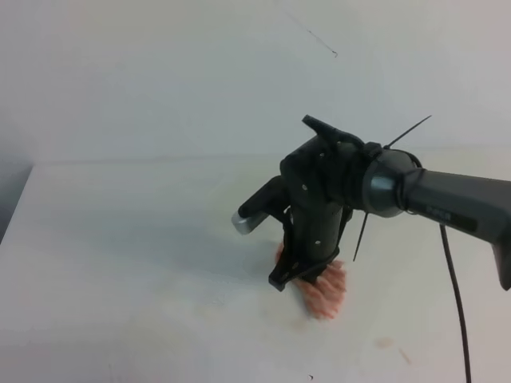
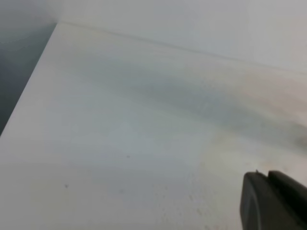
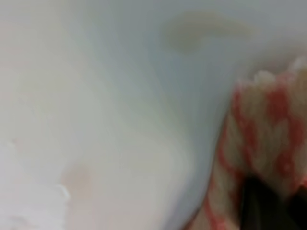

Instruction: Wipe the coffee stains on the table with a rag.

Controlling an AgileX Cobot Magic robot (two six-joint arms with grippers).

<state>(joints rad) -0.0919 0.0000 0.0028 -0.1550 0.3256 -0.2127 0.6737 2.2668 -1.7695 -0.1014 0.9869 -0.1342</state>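
Pinching the rag against the table, your right gripper has its claw pressed onto cloth, ready to drag toward the coffee stains; left claw's state: cannot tell.

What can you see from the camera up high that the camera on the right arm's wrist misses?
Only the high view shows much of the right arm, its right gripper pressed down on the rag, and the wall behind. Only the right wrist view shows a tan coffee stain up close. Both show the rag and the white table.
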